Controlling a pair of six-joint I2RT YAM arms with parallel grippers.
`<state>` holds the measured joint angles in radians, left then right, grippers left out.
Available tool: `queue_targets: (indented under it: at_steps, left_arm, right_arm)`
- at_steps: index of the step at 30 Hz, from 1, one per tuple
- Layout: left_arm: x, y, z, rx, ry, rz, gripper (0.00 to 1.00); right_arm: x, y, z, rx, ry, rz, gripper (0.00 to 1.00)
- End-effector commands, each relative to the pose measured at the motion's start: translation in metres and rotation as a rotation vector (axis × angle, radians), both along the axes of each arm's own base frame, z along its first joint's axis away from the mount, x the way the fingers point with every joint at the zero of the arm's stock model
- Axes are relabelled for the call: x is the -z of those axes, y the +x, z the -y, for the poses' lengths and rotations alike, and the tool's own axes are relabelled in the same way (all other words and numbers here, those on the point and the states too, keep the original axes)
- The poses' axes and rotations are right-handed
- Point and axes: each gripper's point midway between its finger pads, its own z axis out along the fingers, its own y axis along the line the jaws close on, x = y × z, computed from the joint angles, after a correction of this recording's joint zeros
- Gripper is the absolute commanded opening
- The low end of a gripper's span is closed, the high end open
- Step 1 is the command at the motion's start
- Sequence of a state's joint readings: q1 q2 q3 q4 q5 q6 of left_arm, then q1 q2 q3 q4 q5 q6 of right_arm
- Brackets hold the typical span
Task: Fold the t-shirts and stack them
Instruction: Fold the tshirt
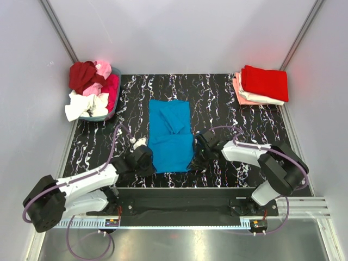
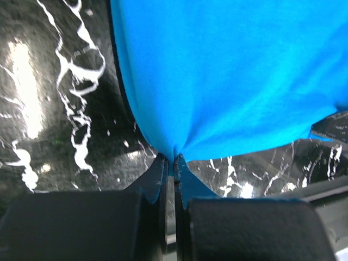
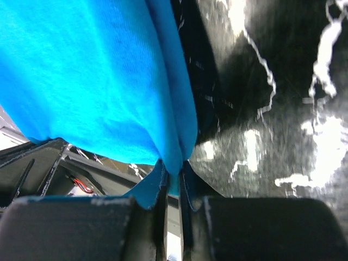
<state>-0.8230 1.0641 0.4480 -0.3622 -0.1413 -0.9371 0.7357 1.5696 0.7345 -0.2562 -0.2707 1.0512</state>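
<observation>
The bright blue t-shirt (image 1: 170, 137) lies flat in the middle of the black marbled table (image 1: 223, 103) as a long folded panel. Its sleeves are turned in over the far half and its near hem points towards the arms. The left gripper (image 2: 175, 162) has its jaws nearly closed on the shirt's near left corner, and the cloth puckers into the slit between the fingers. The right gripper (image 3: 174, 173) pinches the near right corner the same way, where a doubled layer runs down into it. From above, the wrist housings hide both sets of fingertips, so the grasp shows only in the wrist views, which crop the shirt heavily. I cannot tell whether the held corners are lifted or touch the table. At the back left a basket (image 1: 115, 103) holds a jumble (image 1: 89, 87) of dark red, pink, magenta and white shirts; their number is unclear. At the back right a red shirt (image 1: 265, 81) tops a folded stack (image 1: 255, 98), and the cream and pink layers beneath show only as edges.
</observation>
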Motion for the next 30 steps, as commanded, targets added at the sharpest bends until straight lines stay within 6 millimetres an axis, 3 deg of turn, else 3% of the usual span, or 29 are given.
queue_targets:
  at_steps: [1,5,10,15,16,20,25,30]
  left_arm:
    - [-0.009,-0.006,0.008,0.005,-0.058,0.019,0.0]
    - [-0.011,-0.02,0.012,0.017,-0.076,0.013,0.0]
    - [-0.015,-0.044,0.019,0.044,-0.084,-0.008,0.0]
    - [-0.038,-0.049,0.022,0.046,-0.053,-0.001,0.0]
    - [-0.053,-0.047,0.028,0.053,-0.064,0.017,0.0]
    - [-0.078,-0.038,0.019,0.049,0.01,0.061,0.0]
    - [-0.122,-0.009,0.017,0.04,0.04,0.147,0.0]
    - [-0.138,0.021,0.015,0.054,0.058,0.169,0.0]
  right_arm:
    - [-0.012,-0.005,0.006,0.001,-0.023,0.036,0.07]
    - [-0.018,-0.019,0.01,-0.015,-0.04,0.051,0.0]
    - [-0.025,-0.044,0.014,-0.032,-0.044,0.059,0.0]
    - [-0.048,-0.048,0.013,-0.037,-0.047,0.098,0.0]
    - [-0.057,-0.046,0.013,-0.032,-0.04,0.119,0.0]
    - [-0.094,-0.024,0.015,-0.018,-0.075,0.229,0.0]
    - [-0.114,0.001,0.018,-0.035,-0.166,0.299,0.0]
    - [-0.137,0.039,0.017,-0.01,-0.162,0.345,0.0]
